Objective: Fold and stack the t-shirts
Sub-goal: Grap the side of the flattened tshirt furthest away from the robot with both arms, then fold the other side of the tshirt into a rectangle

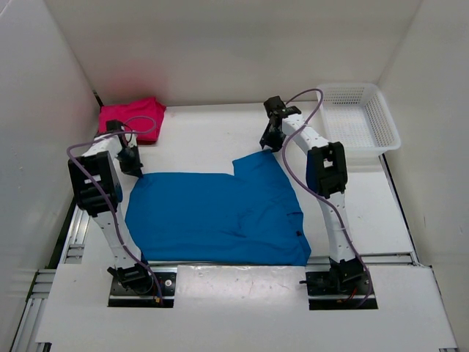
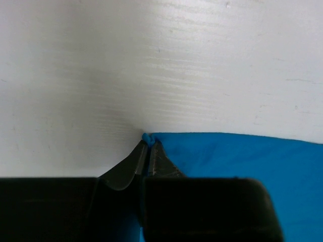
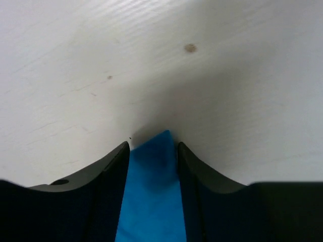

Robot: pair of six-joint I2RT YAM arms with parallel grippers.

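From above, the blue shirt is spread flat in the middle and the pink shirt is folded far left. At the left wrist, the left gripper is pinched tight on one far corner, for lifting. At the right wrist, the right gripper is held apart around the other corner, not yet pinched.

White arms, black joints, looping lilac cables.
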